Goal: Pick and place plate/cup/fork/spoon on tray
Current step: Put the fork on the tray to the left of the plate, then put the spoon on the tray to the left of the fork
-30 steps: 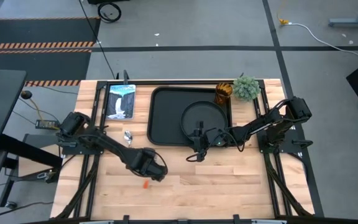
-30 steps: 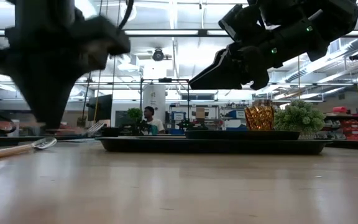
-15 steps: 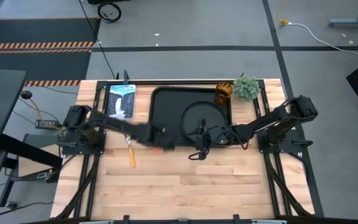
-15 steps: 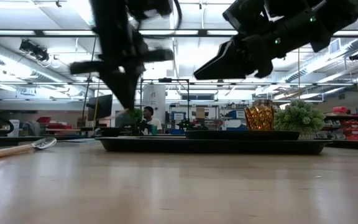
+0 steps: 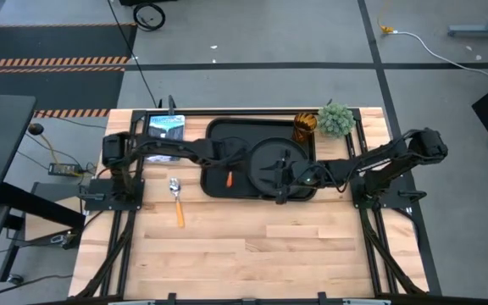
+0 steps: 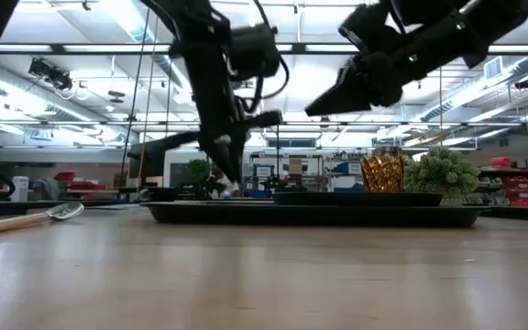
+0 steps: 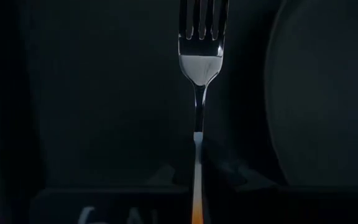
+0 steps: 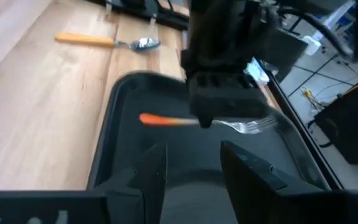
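Note:
My left gripper (image 5: 227, 169) is shut on the fork (image 7: 201, 62), which has silver tines and an orange handle (image 5: 230, 179). It holds the fork over the left part of the black tray (image 5: 219, 135). The round black plate (image 5: 269, 157) lies in the tray's right part. My right gripper (image 8: 194, 165) is open and empty, raised over the plate (image 5: 280, 188). The amber cup (image 5: 303, 127) stands at the tray's far right corner. The spoon (image 5: 176, 199) lies flat on the table, left of the tray. My left gripper pinches the fork between its two fingers where the orange handle (image 8: 179, 121) meets the silver neck. The fingers come from above and lie across it. The fork sits level, low over the tray floor; whether it touches the floor I cannot tell.
A green fuzzy plant (image 5: 335, 120) stands at the far right next to the cup. A flat picture card (image 5: 166, 127) lies at the far left, partly under my left arm. Bare wood fills the near half of the table (image 5: 252, 254).
My left gripper has carried the fork from the table's near left area up and toward the far right. It now holds the fork over the tray's left part. With the arm gone from there, the spoon's handle shows.

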